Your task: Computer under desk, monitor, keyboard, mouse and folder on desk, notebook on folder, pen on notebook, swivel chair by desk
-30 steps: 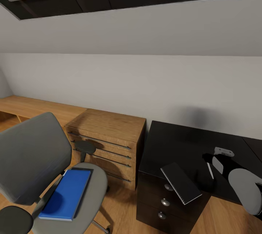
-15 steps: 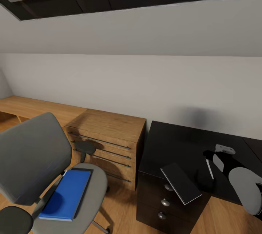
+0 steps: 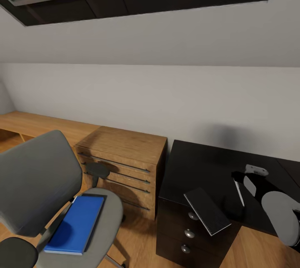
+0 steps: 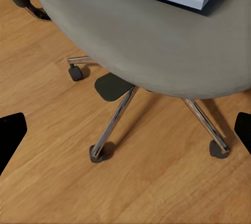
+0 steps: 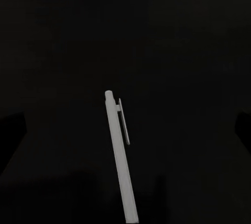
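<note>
Folder [image 3: 76,223] — flat blue slab, white-edged, lying on the swivel chair's [image 3: 37,180] grey padded seat | notebook [image 3: 207,210] overhanging the matte black desk's [image 3: 196,168] front edge | slim white pen [image 5: 120,153] on desk top | left gripper [image 4: 125,135] spread wide; right gripper [image 5: 125,130] spread wide over pen.

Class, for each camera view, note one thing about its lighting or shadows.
Head view: a soft dark shadow smudges the wall above the desk. Left wrist view: evenly lit, the chair shading the floor beneath. Right wrist view: nearly black, the pale pen standing out.
</note>
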Tool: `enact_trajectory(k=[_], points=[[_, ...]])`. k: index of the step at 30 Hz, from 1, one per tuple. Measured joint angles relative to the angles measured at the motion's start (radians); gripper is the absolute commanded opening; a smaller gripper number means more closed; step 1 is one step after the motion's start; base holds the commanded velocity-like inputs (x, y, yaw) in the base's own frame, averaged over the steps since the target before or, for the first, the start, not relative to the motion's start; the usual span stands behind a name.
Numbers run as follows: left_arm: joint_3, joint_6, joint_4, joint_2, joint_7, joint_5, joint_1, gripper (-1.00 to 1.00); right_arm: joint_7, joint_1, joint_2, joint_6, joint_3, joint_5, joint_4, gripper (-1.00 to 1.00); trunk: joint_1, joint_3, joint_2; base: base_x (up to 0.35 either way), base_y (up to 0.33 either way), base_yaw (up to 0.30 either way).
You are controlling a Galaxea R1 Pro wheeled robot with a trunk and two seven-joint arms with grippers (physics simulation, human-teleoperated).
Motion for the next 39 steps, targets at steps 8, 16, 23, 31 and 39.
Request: enact_trajectory(k=[8, 16, 23, 31, 39], points=[[0.001, 0.003, 0.001, 0.002, -0.001, 0.0, 0.0, 1.0, 0.018, 0.0, 0.003, 0.001, 0.001, 0.001, 0.001, 1.0, 0.0, 0.0, 0.0, 0.0, 0.0, 0.0], [0.001, 0.003, 0.004, 0.002, -0.001, 0.0, 0.0, 1.0, 0.02, 0.0, 0.004, 0.018, 0.0, -0.001, -0.002, 1.0, 0.0, 0.0, 0.0, 0.0, 0.0, 0.0], [0.0, 0.005, 0.01, 0.002, 0.0, 0.0, 0.0, 1.0, 0.02, 0.0, 0.005, 0.052, -0.001, -0.001, -0.001, 1.0, 0.0, 0.007, 0.0, 0.0, 0.0, 0.0], [0.0, 0.005, 0.01, 0.001, 0.001, 0.0, 0.0, 1.0, 0.02, 0.0, 0.005, 0.053, -0.001, -0.001, 0.002, 1.0, -0.011, 0.027, 0.021, 0.0, 0.0, 0.0], [0.0, 0.005, 0.01, 0.002, 0.003, 0.0, 0.0, 1.0, 0.02, 0.0, 0.005, 0.053, -0.001, -0.001, 0.003, 1.0, -0.042, 0.055, 0.077, 0.0, 0.0, 0.0]])
